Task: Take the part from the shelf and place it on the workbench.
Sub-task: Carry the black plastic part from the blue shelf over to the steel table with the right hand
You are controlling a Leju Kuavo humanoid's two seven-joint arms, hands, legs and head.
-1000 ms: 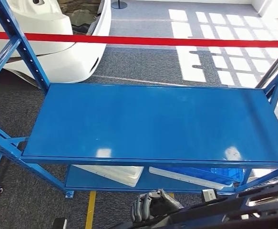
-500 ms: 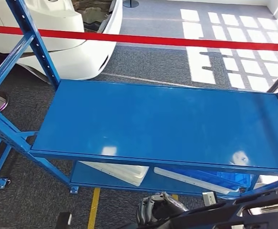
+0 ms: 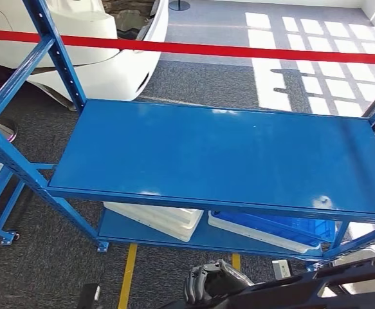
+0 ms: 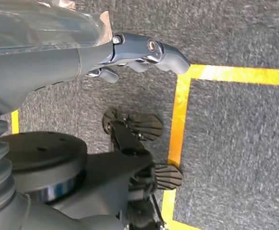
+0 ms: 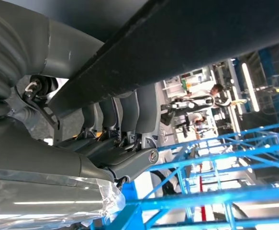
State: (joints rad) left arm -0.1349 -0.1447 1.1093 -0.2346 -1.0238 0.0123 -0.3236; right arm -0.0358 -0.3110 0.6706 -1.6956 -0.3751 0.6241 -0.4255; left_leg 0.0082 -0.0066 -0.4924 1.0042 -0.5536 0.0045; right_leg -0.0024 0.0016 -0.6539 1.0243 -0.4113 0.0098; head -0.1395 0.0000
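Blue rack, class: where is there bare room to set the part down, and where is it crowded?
The top shelf is bare between the uprights. The lower shelf is crowded with a white tray and a blue tray.

factory floor: blue racking [image 3: 214, 154], yellow floor lines [image 4: 179, 110].

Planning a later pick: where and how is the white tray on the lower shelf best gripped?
Probably by its near rim, coming in low from the front. The white tray lies flat with a projecting lip, the top shelf board covers it from above, and the blue crate sits close beside it. The right hand holds a long black part, so the left hand looks free.
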